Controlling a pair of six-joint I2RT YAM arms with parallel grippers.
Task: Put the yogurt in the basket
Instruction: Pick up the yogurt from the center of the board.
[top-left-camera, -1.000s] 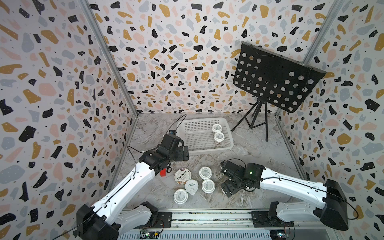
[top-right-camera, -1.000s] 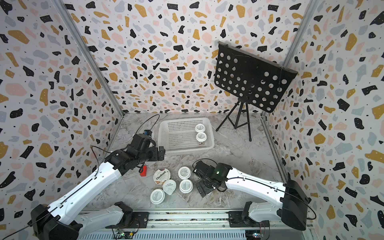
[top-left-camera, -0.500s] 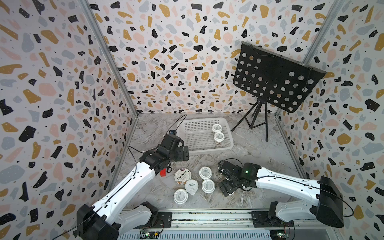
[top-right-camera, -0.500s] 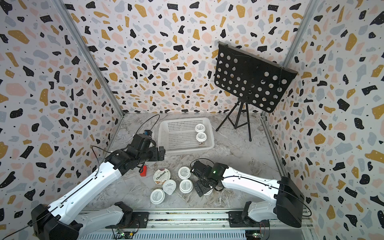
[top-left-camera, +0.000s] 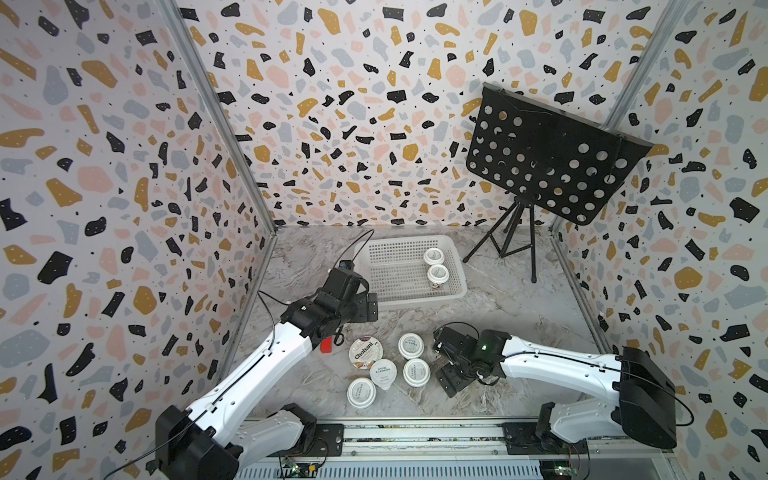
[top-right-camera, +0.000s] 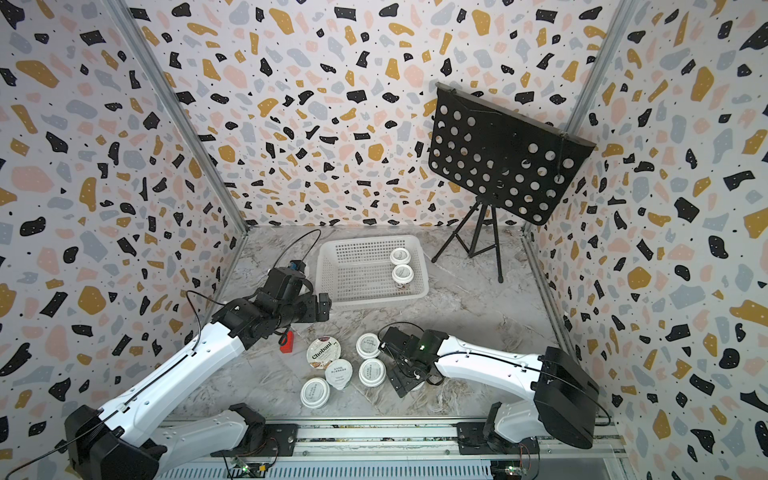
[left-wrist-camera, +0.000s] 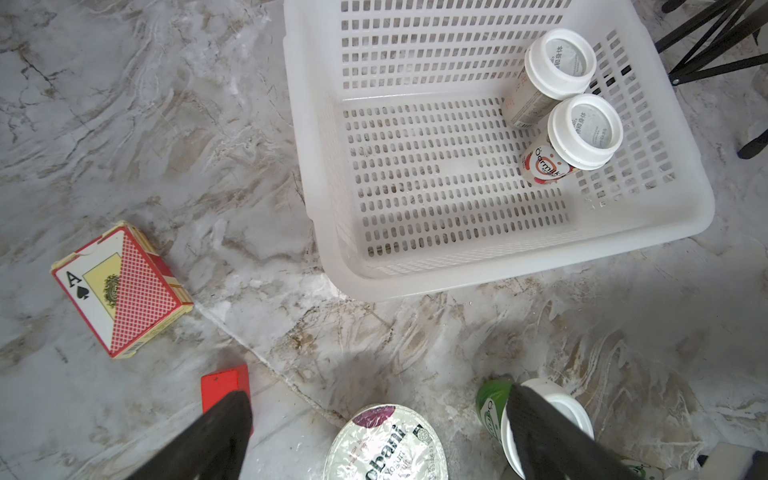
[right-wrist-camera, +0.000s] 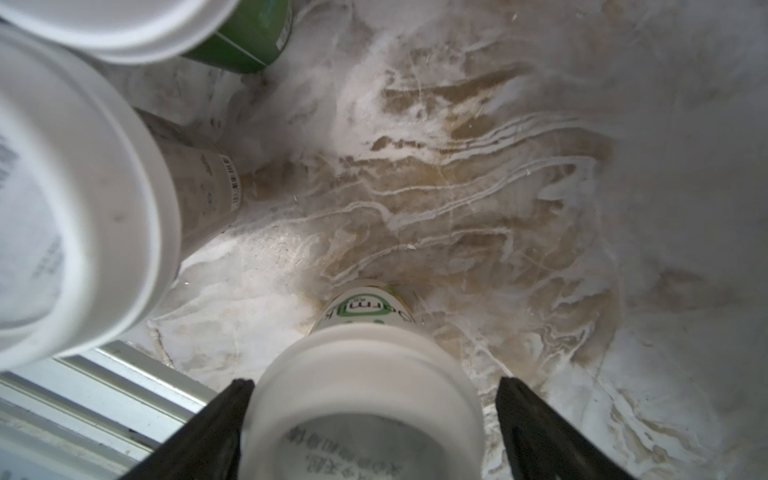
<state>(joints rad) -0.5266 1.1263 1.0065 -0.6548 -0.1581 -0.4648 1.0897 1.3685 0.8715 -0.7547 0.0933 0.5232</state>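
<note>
**Right gripper straddles a cup, jaws apart**

The right gripper (right-wrist-camera: 374, 381) stands spread around one yogurt cup (right-wrist-camera: 365, 419), with a gap at one finger. In a top view two neighbour cups (top-left-camera: 411, 346) crowd its 9 o'clock, the Chobani cup (top-left-camera: 365, 352) beyond. The basket (top-left-camera: 415, 300), at 11 o'clock, holds two more cups (top-left-camera: 438, 274). The left gripper (left-wrist-camera: 378, 395) hangs spread and empty by its 7 o'clock corner.

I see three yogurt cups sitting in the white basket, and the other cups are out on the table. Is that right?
Not quite. The basket holds two yogurt cups, not three: one cup and a second cup beside it, as the left wrist view shows. The other cups, like the Chobani one, are out on the table.
</note>
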